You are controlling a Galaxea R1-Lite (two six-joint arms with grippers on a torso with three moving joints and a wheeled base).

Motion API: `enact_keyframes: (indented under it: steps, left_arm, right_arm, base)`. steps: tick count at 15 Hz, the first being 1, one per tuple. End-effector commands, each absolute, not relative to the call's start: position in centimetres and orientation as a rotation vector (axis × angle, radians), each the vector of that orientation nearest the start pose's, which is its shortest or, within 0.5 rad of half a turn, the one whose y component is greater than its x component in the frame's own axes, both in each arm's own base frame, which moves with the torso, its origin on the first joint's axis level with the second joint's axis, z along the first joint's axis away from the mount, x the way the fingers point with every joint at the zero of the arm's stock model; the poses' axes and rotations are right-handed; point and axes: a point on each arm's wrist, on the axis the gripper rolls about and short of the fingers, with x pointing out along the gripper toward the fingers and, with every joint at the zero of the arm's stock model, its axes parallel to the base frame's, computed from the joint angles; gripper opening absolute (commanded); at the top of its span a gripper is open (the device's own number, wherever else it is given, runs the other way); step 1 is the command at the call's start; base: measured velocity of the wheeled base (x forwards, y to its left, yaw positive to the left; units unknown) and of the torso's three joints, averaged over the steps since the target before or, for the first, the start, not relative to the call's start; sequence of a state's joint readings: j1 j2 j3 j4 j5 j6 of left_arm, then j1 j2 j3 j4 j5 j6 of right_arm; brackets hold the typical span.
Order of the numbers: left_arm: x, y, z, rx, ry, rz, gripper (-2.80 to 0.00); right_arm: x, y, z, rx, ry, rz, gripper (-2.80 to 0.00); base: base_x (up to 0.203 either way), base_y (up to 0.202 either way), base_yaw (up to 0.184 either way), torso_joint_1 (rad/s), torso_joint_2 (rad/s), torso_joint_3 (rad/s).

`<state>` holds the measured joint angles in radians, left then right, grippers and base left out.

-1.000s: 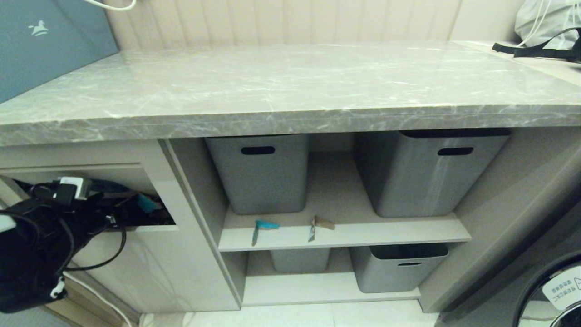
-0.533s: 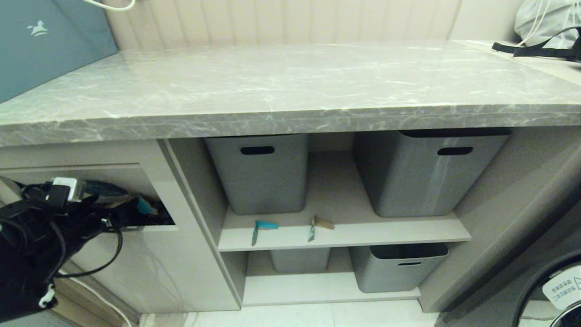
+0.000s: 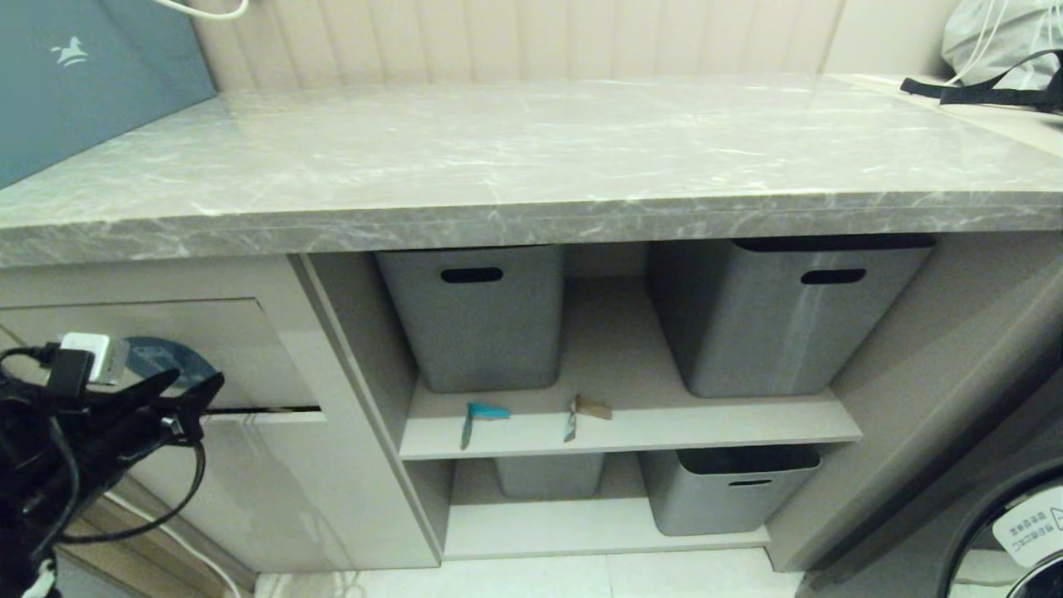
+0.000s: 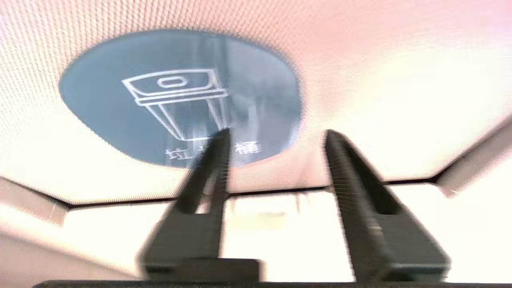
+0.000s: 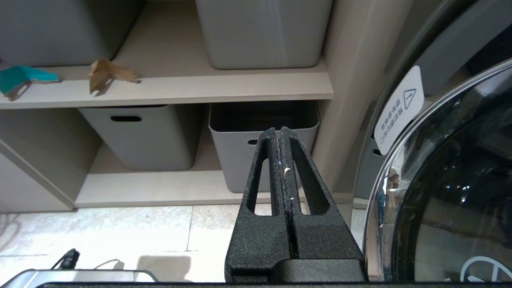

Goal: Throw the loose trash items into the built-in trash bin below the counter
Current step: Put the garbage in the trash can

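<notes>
The left gripper (image 3: 195, 389) hangs empty, fingers spread, before the beige flap (image 3: 241, 349) at eight o'clock — right gripper (image 5: 281, 134) pressed closed, low by grey tubs (image 5: 264, 132).

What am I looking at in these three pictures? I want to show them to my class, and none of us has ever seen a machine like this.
This is a two-armed robot meant to put scraps into a bin. The wide picture comes from a camera on its head, looking down at a marble counter with shelves beneath. The other two come from cameras on its wrists, just behind each end effector.

The left end effector, with its fingers apart and nothing between them, sits right in front of the bin flap, which carries a blue sticker with a bin drawing. The right end effector is closed and holds nothing; it hangs low, near a round glass door.

On the upper shelf, in front of grey tubs, lie two torn cardboard scraps: a teal one and a brown one.
</notes>
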<state>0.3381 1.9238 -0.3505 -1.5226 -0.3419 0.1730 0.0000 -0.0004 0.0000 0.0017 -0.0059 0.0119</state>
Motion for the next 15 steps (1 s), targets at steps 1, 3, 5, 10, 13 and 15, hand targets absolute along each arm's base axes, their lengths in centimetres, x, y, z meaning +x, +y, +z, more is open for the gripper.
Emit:
enact_keyframes:
  steps: [1,3,5,10,13,15]
  left_arm:
    - [25.2,8.1,11.4,0.168,0.015,-0.006,-2.80]
    - [24.2,7.7,11.6,0.167,0.016,-0.007,-2.80]
    - [23.7,7.5,11.8,0.168,0.015,-0.007,-2.80]
    - [21.0,4.8,12.7,0.173,-0.007,-0.083,-2.80]
    - [17.9,1.3,13.2,0.178,-0.039,-0.225,-2.80]
    - [16.6,-0.7,13.7,0.185,-0.080,-0.339,-2.80]
  right_arm:
    - [-2.3,0.0,7.5,0.012,0.001,-0.006,-2.80]
    - [-2.3,0.0,7.5,0.012,0.001,-0.006,-2.80]
    - [-2.3,0.0,7.5,0.012,0.002,-0.005,-2.80]
    - [-2.3,0.0,7.5,0.012,0.001,-0.006,-2.80]
    - [-2.3,0.0,7.5,0.012,0.001,-0.006,-2.80]
    - [-2.3,0.0,7.5,0.012,0.001,-0.006,-2.80]
  base:
    - [0.000,0.000,0.000,0.000,0.00,0.000]
    - [0.000,0.000,0.000,0.000,0.00,0.000]
    - [0.000,0.000,0.000,0.000,0.00,0.000]
    - [0.000,0.000,0.000,0.000,0.00,0.000]
    - [0.000,0.000,0.000,0.000,0.00,0.000]
    - [0.000,0.000,0.000,0.000,0.00,0.000]
